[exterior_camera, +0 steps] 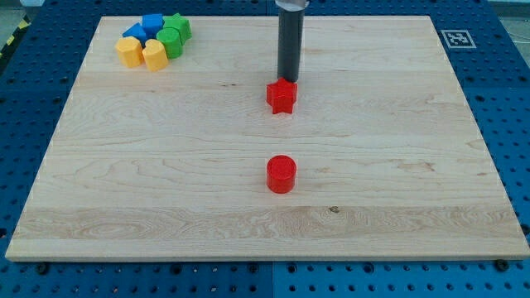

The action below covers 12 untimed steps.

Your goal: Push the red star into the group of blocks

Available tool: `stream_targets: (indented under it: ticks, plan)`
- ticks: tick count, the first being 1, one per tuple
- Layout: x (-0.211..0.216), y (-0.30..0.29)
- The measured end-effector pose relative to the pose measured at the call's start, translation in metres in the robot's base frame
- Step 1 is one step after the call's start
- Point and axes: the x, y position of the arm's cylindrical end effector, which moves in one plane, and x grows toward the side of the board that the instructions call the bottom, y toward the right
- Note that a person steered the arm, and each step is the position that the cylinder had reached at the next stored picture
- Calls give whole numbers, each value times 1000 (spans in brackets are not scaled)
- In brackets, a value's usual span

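The red star point(281, 97) lies near the middle of the wooden board point(397, 165), a little toward the view's top. My tip point(287, 79) is right behind it, touching or almost touching its top edge. The group of blocks sits at the view's top left: a blue block point(153, 24), a second blue block point(132, 33), a green star point(178, 27), a green block point(171, 41), a yellow block point(129, 51) and a second yellow block point(155, 55). The group is far to the left of the star.
A red cylinder point(281, 174) stands alone below the red star, toward the view's bottom. A black-and-white marker tag point(455, 38) is at the board's top right corner. A blue perforated table surrounds the board.
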Motion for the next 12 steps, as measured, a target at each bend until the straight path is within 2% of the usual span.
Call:
stream_targets:
  ticks: [1, 2, 3, 4, 5, 6, 7, 8, 9, 10, 12]
  plan:
    - [29, 38]
    - [60, 50]
    - [74, 30]
    - [74, -18]
    - [49, -48]
    - [-7, -51]
    - [-25, -51]
    - [19, -40]
    - [21, -5]
    - [-12, 6]
    - [-45, -68]
